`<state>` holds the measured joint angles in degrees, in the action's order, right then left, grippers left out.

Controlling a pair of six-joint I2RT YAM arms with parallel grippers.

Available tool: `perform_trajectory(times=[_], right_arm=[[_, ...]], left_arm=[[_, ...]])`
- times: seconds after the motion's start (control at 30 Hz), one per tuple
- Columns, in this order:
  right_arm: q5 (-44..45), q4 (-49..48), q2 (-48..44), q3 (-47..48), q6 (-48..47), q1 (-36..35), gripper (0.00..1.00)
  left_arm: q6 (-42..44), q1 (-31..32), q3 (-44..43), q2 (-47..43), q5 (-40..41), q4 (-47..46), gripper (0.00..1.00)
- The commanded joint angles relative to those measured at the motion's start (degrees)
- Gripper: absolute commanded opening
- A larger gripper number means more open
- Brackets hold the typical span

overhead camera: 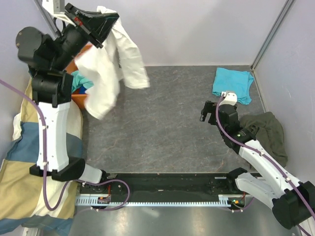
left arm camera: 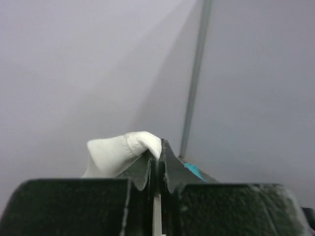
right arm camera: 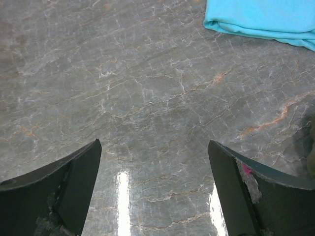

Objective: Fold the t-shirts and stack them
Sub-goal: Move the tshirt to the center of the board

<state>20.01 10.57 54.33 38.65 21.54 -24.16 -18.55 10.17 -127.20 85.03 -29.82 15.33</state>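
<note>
While the left pincer (left arm camera: pixel 158 157), pressed together on a small fold of the white t-shirt (overhead camera: pixel 115 64), holds it aloft above the far-left corner of the tabletop (overhead camera: pixel 162 132), the right pincer (right arm camera: pixel 153 147) hovers spread and empty near the folded turquoise t-shirt (overhead camera: pixel 233 83). So slight a pinch could slip, dropping the shirt crumpled; lowered bunched, it may land twisted. The left arm hides most of the pile of clothes (overhead camera: pixel 78 81) beneath it; the shirt's print and collar cannot be made out.
</note>
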Motion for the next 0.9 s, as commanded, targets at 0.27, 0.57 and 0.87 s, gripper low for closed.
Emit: perform_trajectory(times=[0.27,0.57,0.87], right_arm=[[9.08,3.41,-11.78,0.37,3.77,-0.18,0.98],[5.06,5.78,-12.75,0.72,3.95,-0.27,0.98],[-14.37,0.86,-7.75,1.42,2.01,-0.62,0.98]], left_arm=[[-8.26,7.58,20.81,-12.41,-4.9,-6.34,0.02],[-14.59,10.39,55.64,-14.2,-4.63,-22.01,0.02],[-13.18,12.5,57.59,-11.12,-4.37,-22.36,0.02]])
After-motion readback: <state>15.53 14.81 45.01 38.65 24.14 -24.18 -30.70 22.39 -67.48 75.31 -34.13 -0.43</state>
